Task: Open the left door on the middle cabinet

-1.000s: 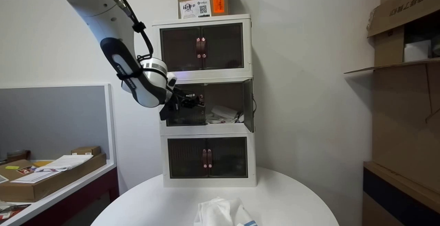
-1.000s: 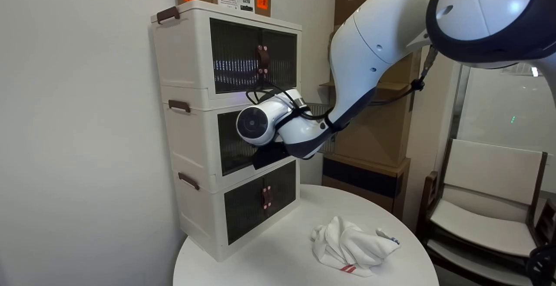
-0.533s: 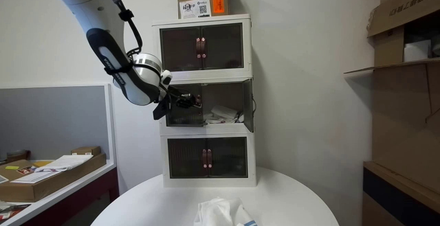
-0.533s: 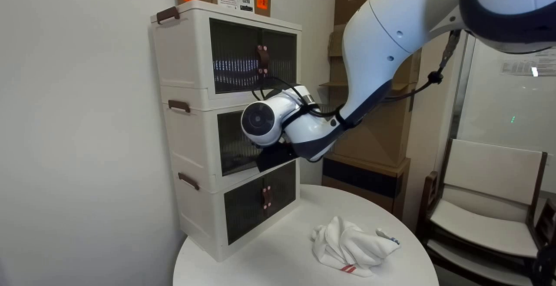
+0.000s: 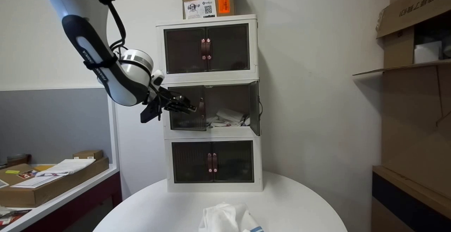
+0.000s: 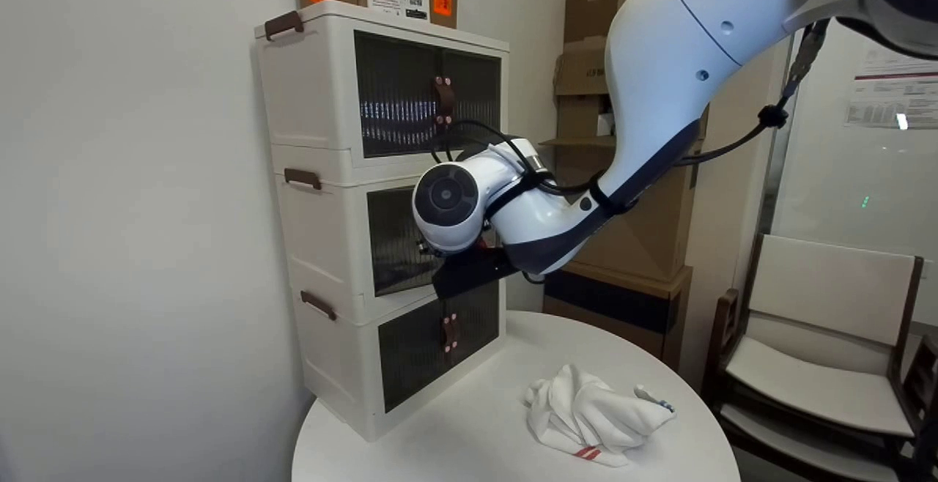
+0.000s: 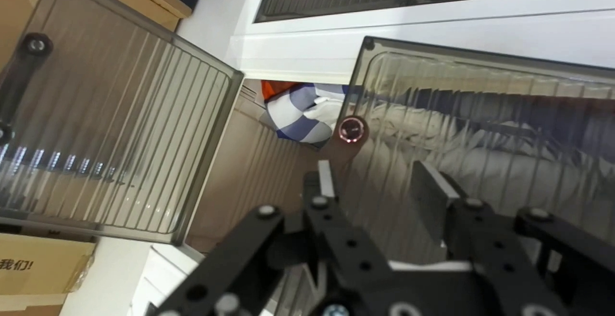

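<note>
1. The left door (image 5: 188, 123) is on the left half of the middle cabinet (image 5: 229, 132). It stands partly open, and its free edge is out from the frame.
2. The brown handle (image 5: 202, 108) of this door is near the free edge.
3. The gripper (image 7: 382, 181) is in front of this same door, near to the brown handle. The jaws are apart, and in the wrist view the door shows behind the space between them. Whether the handle is touched, I cannot tell.
4. The right door (image 5: 255, 108) of the same cabinet is swung wide open. Pale cloths (image 5: 229, 115) lie inside.
5. The middle cabinet stands between the top cabinet (image 5: 253, 45) and the bottom cabinet (image 5: 215, 187); these two are closed.
6. On the top cabinet there is a cardboard box (image 5: 208, 5).
7. The bottom cabinet stands on the white table (image 5: 299, 203), where also a crumpled white cloth (image 6: 586, 409) lies.
</note>
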Controlling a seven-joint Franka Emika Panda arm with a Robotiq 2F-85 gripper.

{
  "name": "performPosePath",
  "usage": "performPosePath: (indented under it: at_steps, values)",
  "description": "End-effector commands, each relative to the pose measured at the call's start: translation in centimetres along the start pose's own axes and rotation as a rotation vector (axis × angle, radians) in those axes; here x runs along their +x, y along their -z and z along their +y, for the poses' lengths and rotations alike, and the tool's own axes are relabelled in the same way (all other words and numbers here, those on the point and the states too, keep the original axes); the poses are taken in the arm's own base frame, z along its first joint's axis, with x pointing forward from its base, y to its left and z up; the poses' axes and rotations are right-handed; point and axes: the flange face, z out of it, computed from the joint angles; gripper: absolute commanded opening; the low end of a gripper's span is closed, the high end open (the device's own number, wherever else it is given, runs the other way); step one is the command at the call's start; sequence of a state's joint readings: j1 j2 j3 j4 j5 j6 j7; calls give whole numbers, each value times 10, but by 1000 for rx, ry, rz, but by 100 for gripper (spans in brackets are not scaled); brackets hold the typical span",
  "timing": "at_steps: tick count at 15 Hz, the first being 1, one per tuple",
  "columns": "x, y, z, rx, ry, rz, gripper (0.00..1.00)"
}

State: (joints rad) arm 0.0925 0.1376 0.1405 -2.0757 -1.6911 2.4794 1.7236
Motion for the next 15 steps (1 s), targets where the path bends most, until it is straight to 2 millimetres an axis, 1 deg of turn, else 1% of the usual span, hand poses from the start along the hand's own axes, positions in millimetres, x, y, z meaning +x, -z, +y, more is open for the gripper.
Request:
performPosePath:
  at_steps: [1,2,3,4,5,7,8,11,14,15]
  values:
    - [-7,25,-4,69,12,-29,77]
    - [-9,29,-6,94,18,-43,84]
    - [-9,34,-8,166,30,-75,92]
    - [-9,40,-9,218,51,-103,98]
    - [-7,44,-8,264,72,-127,100]
    - [-14,47,-4,343,112,-177,100]
    - [-20,49,-3,369,140,-201,100]
    - [-41,47,-4,387,242,-280,100]
    - [-44,39,-6,340,377,-354,100]
    - [-41,38,-6,325,420,-377,100]
